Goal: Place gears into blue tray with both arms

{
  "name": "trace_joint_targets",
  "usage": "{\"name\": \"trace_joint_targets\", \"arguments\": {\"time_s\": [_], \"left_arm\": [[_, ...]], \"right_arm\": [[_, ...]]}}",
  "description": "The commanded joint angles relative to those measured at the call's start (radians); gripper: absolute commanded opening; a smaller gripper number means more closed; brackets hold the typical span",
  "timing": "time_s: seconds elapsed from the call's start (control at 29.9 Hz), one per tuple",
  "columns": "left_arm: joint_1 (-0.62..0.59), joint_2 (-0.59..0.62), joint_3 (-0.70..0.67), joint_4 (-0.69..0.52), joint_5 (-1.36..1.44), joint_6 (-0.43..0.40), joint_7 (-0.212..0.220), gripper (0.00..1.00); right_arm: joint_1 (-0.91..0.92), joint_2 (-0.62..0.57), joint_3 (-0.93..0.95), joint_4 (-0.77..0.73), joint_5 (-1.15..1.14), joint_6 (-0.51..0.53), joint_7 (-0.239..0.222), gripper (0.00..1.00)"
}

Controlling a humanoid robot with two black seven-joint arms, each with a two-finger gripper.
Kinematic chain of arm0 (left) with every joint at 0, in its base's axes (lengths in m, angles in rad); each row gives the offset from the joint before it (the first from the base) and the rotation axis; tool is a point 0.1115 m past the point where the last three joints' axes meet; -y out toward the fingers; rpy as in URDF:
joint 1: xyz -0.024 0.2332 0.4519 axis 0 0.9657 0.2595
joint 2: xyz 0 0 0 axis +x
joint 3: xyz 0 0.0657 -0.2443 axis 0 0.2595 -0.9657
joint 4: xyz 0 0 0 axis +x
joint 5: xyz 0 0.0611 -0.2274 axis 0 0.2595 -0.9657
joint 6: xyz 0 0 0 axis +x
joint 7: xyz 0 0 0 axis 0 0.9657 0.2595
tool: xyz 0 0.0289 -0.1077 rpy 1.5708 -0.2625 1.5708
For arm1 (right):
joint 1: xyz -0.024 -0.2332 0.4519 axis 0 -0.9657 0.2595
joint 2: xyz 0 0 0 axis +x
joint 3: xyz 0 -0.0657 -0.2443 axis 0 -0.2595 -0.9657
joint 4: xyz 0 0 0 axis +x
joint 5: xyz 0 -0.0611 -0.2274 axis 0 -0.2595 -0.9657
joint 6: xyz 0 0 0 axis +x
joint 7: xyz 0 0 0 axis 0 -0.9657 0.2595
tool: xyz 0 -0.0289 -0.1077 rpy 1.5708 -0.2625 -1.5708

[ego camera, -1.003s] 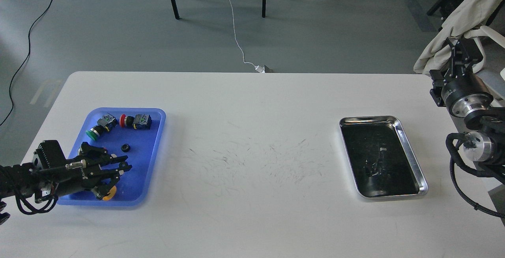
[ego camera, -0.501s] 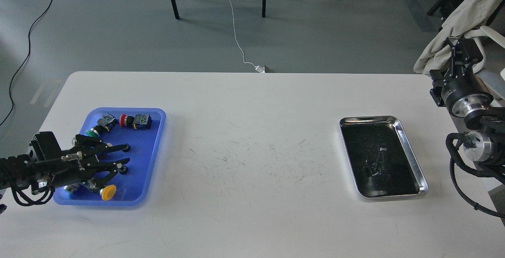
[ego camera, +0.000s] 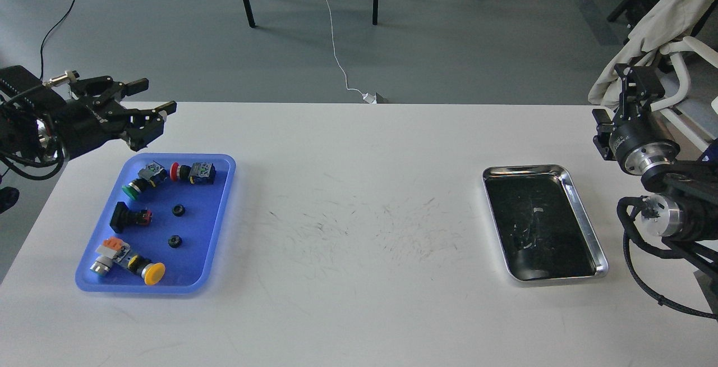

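Two gears lie in the blue tray [ego camera: 219, 215], well below and a little right of my left gripper [ego camera: 145, 110]: one gear [ego camera: 178, 210] nearer the tray's middle, the other gear [ego camera: 174, 241] just below it, apart from each other. Both are tiny black round wheels with a hole through the centre, far smaller than the switches around them; their teeth are too small to make out. My left gripper hangs above the table's [ego camera: 359, 299] far left corner, beyond the tray's far rim, with its two black fingers spread apart and nothing between them. Beneath it in the tray sit a green-capped switch [ego camera: 138, 183] and a red-capped switch [ego camera: 192, 172] along the far end, a black square-headed switch [ego camera: 129, 217] left of the gears, and a yellow-capped switch [ego camera: 129, 260] at the near end. My right gripper [ego camera: 631, 81] is raised off the table's right edge, dark and seen end-on, with its fingers spread wide. Below and left of it a shiny steel tray [ego camera: 583, 210] rests on the table.
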Motion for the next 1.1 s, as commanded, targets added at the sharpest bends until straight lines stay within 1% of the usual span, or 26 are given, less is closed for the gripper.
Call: {"name": "trace_joint_targets", "arguments": {"time_s": [0.0, 0.2, 0.33, 0.37, 0.43, 0.57, 0.67, 0.77, 0.9, 0.97, 1.04, 1.07], "left_arm": [[-0.036, -0.007, -0.004, 0.0, -0.156, -0.032, 0.0, 0.78], [-0.051, -0.058, -0.01, 0.0, -0.368, -0.033, 0.0, 0.85], [-0.051, -0.081, -0.05, 0.002, -0.533, -0.009, 0.0, 0.86], [-0.05, -0.093, -0.071, 0.008, -0.582, -0.01, 0.0, 0.88], [-0.048, -0.118, -0.107, 0.028, -0.676, -0.009, 0.0, 0.97], [-0.036, -0.135, -0.128, 0.034, -0.842, -0.033, 0.0, 0.98], [-0.033, -0.155, -0.13, 0.035, -0.945, -0.029, 0.0, 0.99], [-0.009, -0.161, -0.133, 0.023, -0.983, -0.02, 0.0, 0.99], [-0.001, -0.156, -0.121, 0.029, -0.98, -0.027, 0.0, 0.99], [-0.001, -0.15, -0.136, 0.017, -0.994, -0.047, 0.0, 0.99], [-0.001, -0.155, -0.157, 0.015, -1.031, -0.114, 0.0, 0.99], [-0.001, -0.156, -0.176, 0.018, -1.07, -0.169, 0.0, 0.99]], "right_arm": [[-0.004, -0.011, 0.0, 0.007, 0.0, -0.004, 0.0, 0.99], [-0.023, -0.055, 0.003, 0.013, 0.005, -0.008, 0.0, 0.99], [-0.03, -0.115, 0.009, 0.036, 0.006, -0.006, 0.0, 0.99], [-0.032, -0.126, 0.012, 0.043, 0.008, -0.006, 0.0, 0.99], [-0.035, -0.143, 0.014, 0.048, 0.008, -0.006, 0.0, 0.99], [-0.04, -0.198, 0.02, 0.068, 0.006, 0.005, 0.0, 0.99], [-0.038, -0.224, 0.022, 0.083, 0.006, 0.008, 0.0, 0.99], [-0.038, -0.252, 0.028, 0.115, 0.006, 0.006, 0.0, 0.99], [-0.038, -0.279, 0.045, 0.204, 0.008, -0.001, 0.0, 0.99], [-0.038, -0.284, 0.058, 0.243, 0.012, -0.008, 0.0, 0.99], [-0.04, -0.284, 0.06, 0.258, 0.019, -0.009, 0.0, 0.99], [-0.04, -0.284, 0.06, 0.26, 0.022, -0.009, 0.0, 0.99]]}}
